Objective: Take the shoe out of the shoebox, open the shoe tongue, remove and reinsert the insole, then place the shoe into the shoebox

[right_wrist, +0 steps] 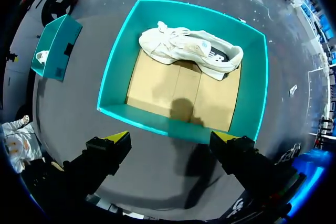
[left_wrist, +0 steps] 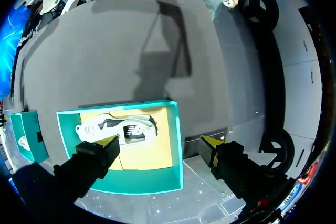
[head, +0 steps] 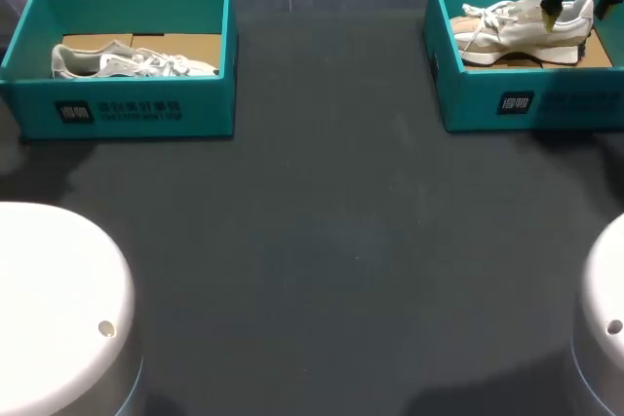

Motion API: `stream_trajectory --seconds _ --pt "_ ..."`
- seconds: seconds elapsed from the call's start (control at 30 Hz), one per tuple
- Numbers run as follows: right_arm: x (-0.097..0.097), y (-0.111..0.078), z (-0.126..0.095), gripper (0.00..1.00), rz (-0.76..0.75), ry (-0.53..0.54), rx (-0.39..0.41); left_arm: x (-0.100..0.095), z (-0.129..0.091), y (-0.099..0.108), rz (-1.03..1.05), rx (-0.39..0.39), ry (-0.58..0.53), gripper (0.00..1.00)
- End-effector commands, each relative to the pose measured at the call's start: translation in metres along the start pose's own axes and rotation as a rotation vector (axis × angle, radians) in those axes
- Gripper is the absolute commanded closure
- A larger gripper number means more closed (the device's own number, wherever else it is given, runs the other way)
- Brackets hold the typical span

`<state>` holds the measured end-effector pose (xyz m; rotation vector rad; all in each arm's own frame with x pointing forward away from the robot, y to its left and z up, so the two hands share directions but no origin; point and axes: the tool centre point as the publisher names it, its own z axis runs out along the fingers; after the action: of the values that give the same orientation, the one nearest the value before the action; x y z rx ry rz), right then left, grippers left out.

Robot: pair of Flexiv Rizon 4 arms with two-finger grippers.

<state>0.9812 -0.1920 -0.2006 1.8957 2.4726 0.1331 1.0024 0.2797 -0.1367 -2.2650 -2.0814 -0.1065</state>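
While the sneaker [head: 526, 31] lay in its shoebox [head: 531, 99] at two o'clock on the table [head: 312, 241], right gripper [right_wrist: 170, 137] hung above, spread wide for grasping; left gripper [left_wrist: 160, 141] gaped too.

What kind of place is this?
Probably a robot test bench: a dark table, left shoebox holding the left shoe, right shoebox holding the right shoe, right gripper open above it.

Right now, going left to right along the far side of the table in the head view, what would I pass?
The left shoebox with the left shoe in it → bare table → the right shoebox with the right shoe in it, the right gripper over that shoe's right end.
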Motion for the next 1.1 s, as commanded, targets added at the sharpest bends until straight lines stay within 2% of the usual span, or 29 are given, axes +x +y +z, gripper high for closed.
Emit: stream_trajectory --seconds 0.03,0.13,0.5,0.57,0.6,0.73,0.9,1.1 --pt "-0.018 0.033 0.007 0.00 0.018 -0.011 0.090 0.000 0.000 0.000 0.001 0.000 0.002 0.00" --pt "-0.031 0.042 0.011 0.00 0.061 -0.009 0.093 0.000 0.000 0.000 0.001 0.000 0.002 0.00" --pt "-0.031 0.042 0.011 0.00 0.061 -0.009 0.093 0.000 0.000 0.000 0.001 0.000 0.002 0.00" --pt "-0.037 0.041 0.019 0.00 0.167 -0.028 0.135 0.000 0.000 0.000 0.001 0.000 0.002 0.00" --pt "-0.039 0.044 0.022 0.00 0.220 -0.064 0.173 0.000 0.000 0.000 0.001 0.000 0.002 0.00" --pt "-0.056 0.064 0.033 0.00 0.304 -0.116 0.198 0.000 0.000 0.000 0.001 0.000 0.002 0.00" --pt "-0.073 0.086 0.047 0.00 0.328 -0.142 0.168 0.000 0.000 0.000 0.001 0.000 0.002 0.00" --pt "-0.095 0.101 0.063 0.00 0.340 -0.156 0.144 0.000 0.000 0.000 0.001 0.000 0.002 0.00"
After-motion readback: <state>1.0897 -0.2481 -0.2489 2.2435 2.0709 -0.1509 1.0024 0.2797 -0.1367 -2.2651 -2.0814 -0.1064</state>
